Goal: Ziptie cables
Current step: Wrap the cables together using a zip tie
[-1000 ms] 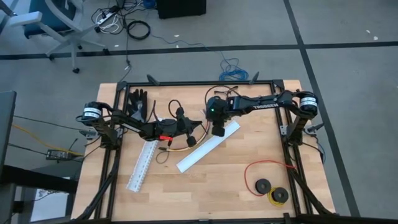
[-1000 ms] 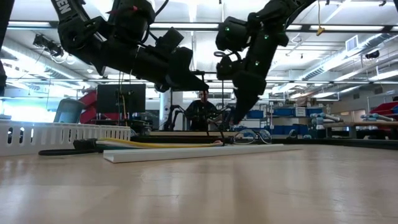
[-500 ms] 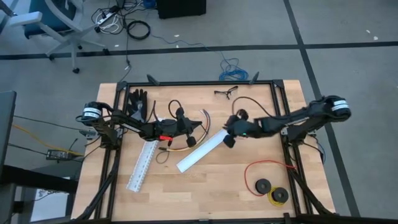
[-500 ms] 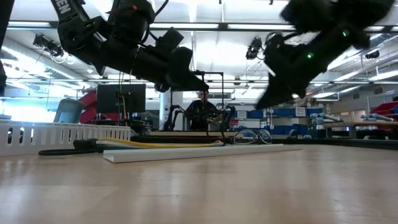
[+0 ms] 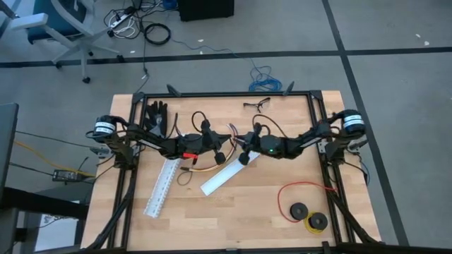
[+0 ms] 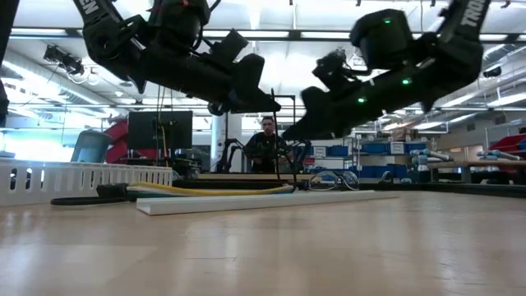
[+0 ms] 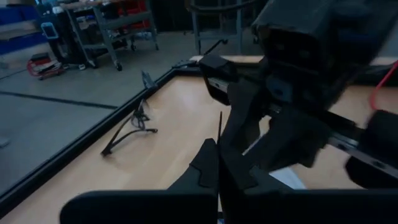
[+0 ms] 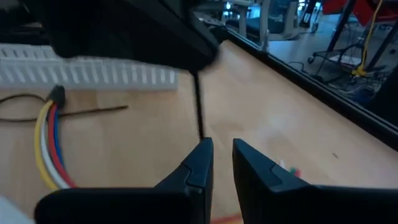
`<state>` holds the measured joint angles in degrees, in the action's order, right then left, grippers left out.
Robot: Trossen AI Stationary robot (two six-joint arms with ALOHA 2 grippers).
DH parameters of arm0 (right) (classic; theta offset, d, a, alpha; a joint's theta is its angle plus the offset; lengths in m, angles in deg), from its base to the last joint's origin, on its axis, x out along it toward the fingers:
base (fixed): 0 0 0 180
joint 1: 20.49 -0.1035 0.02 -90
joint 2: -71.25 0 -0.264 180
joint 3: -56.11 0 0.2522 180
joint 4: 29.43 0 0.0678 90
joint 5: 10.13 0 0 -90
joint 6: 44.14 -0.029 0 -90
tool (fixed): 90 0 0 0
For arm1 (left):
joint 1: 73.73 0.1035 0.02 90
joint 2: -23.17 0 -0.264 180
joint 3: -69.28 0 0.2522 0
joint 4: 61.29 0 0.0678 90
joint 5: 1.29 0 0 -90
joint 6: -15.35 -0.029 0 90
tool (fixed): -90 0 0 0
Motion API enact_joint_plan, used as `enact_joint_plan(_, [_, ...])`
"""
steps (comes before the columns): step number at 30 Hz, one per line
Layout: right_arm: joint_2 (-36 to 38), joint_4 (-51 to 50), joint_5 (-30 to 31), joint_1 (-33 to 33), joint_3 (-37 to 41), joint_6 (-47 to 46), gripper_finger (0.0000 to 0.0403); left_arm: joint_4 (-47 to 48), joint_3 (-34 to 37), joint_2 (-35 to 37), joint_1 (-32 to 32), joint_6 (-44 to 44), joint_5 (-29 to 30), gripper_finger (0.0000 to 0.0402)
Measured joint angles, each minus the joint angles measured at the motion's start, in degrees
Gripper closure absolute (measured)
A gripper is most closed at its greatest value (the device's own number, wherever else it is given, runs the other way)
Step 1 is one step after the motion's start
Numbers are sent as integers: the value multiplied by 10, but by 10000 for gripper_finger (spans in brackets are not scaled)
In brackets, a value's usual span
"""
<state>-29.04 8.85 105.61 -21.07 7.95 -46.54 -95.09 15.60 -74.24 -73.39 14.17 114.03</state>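
Inspecting the right gripper (image 5: 242,156) first, we find it raised above the middle of the worktop (image 5: 268,212), its fingers (image 8: 200,163) standing narrowly apart with a thin dark strip (image 8: 199,106) rising just ahead of the gap; we cannot tell whether the fingers touch it. The left gripper (image 5: 224,144) faces it from close by, also clear of the worktop, its fingers (image 7: 208,168) shut together, and the same thin dark strip (image 7: 219,127) stands upright at their tips. In the low view both grippers hang above the surface, nearly tip to tip.

The cables (image 5: 205,167) lie on the worktop below the left gripper, a curved bundle of coloured wires, seen in the right wrist view as yellow, red and blue strands (image 8: 48,149) ending in a small dark plug (image 8: 57,93). Just beside them lies a plain white channel (image 5: 229,171), set diagonally. A slotted white channel (image 5: 161,187) lies farther towards the left arm. A red wire loop (image 5: 304,190) with black spools (image 5: 299,210) sits well apart, near the right-hand corner. A person (image 6: 267,144) shows in the room behind.
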Motion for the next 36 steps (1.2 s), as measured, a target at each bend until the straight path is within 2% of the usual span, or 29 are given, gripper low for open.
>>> enact_joint_plan(5, [-18,-1,1,0,-30,23,355,30,-5,0,1,0,3,401])
enact_joint_plan(13, [-18,-33,2,0,-31,22,350,32,-5,0,1,0,5,401])
enact_joint_plan(27, [-18,-41,1,6,-31,14,305,32,-5,0,1,1,5,401])
enact_joint_plan(29, [-18,-38,-19,11,-31,14,302,31,-5,0,1,1,5,401])
enact_joint_plan(32, [-18,-33,-46,18,-31,6,304,23,-5,0,1,1,5,401])
enact_joint_plan(36, [-18,-32,-52,23,-31,5,323,22,-5,0,1,1,5,401])
